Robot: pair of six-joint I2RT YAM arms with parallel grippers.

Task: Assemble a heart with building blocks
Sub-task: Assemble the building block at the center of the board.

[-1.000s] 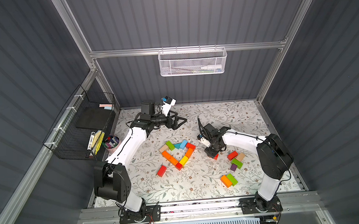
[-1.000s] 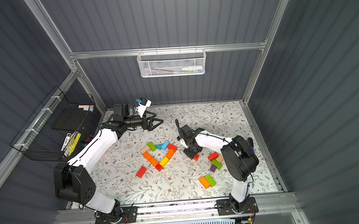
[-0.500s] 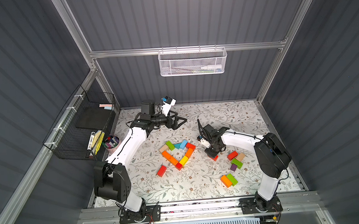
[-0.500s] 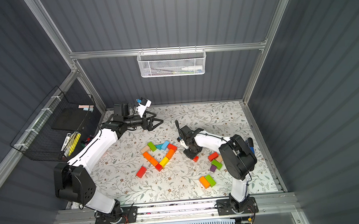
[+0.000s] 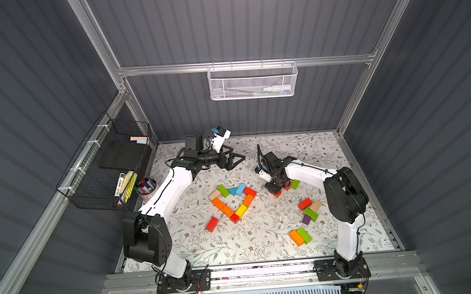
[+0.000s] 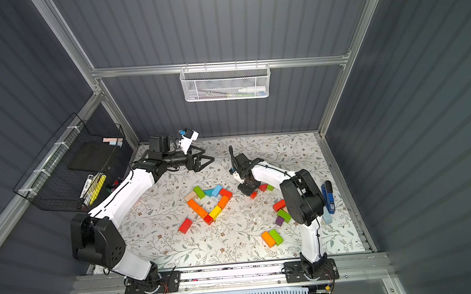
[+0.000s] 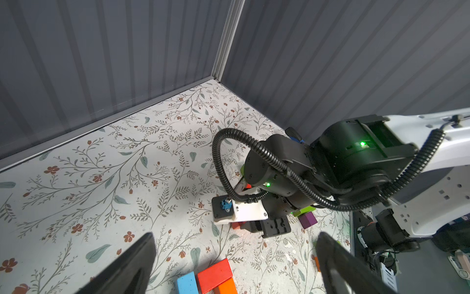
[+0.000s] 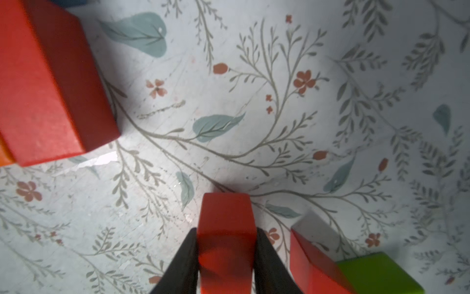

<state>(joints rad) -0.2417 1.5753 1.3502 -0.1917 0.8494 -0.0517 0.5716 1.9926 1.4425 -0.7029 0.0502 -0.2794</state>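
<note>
My right gripper point(image 8: 225, 232) clamps the small red block point(image 8: 226, 211), left gripper point(image 7: 235, 236) gapes empty — I'd keep it low, then set it down here against the red piece beside the green block point(image 8: 376, 272).

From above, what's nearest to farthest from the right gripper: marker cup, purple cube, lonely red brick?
From the right gripper:
1. Purple cube, on the right side.
2. Lonely red brick, left of middle, toward the front.
3. Marker cup, far left edge.

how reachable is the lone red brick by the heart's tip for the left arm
Probably yes: the left end effector is open and empty, the red brick lies alone with nothing over it, and the right end effector grips a small red block elsewhere.
</note>
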